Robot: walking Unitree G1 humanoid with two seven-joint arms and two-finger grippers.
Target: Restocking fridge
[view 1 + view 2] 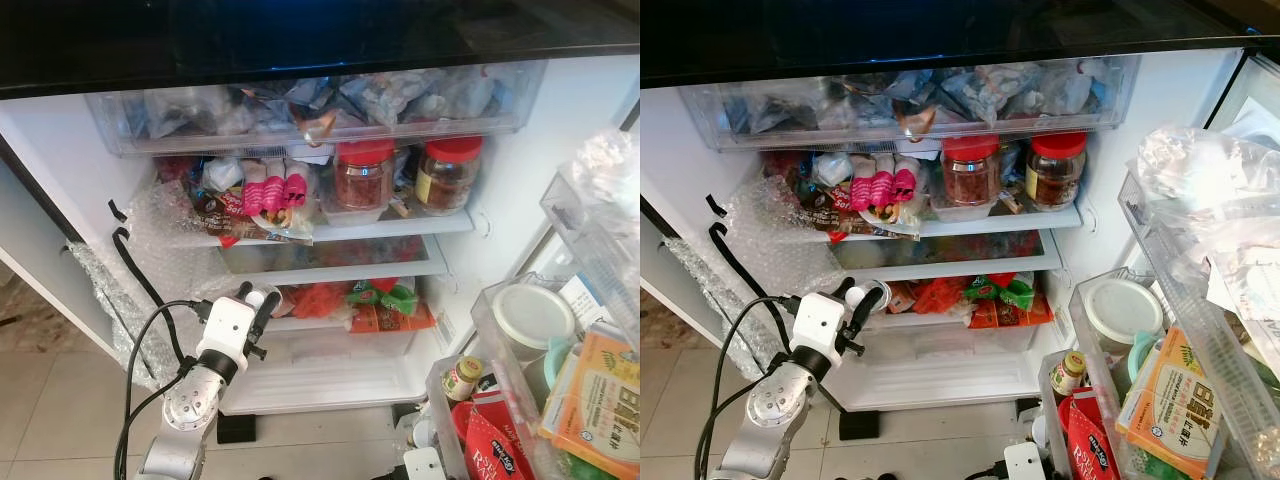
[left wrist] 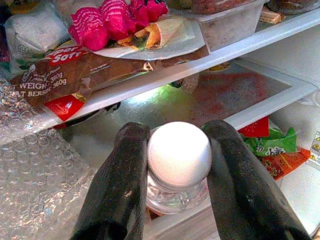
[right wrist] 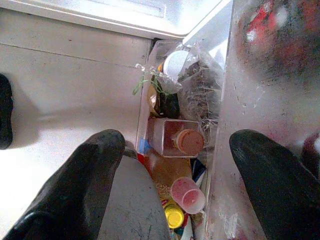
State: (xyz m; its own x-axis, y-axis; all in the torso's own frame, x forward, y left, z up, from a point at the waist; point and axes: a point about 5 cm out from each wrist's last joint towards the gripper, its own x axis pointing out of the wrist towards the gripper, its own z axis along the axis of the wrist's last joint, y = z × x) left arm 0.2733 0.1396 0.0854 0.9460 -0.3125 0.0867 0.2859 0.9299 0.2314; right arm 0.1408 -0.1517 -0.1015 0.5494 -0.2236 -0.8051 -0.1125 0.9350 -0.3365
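Reaching into fridge (image 1: 560,130), left gripper (image 1: 256,297) fingers (image 2: 122,180) clamped on white-capped bottle (image 2: 179,160).

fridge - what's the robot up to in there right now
The robot stands at the open fridge. Its left gripper is shut on a clear bottle with a white cap, holding it at the left end of the lower shelf, under the shelf with the two red-lidded jars. The right gripper is open and idle, low beside the door bins.
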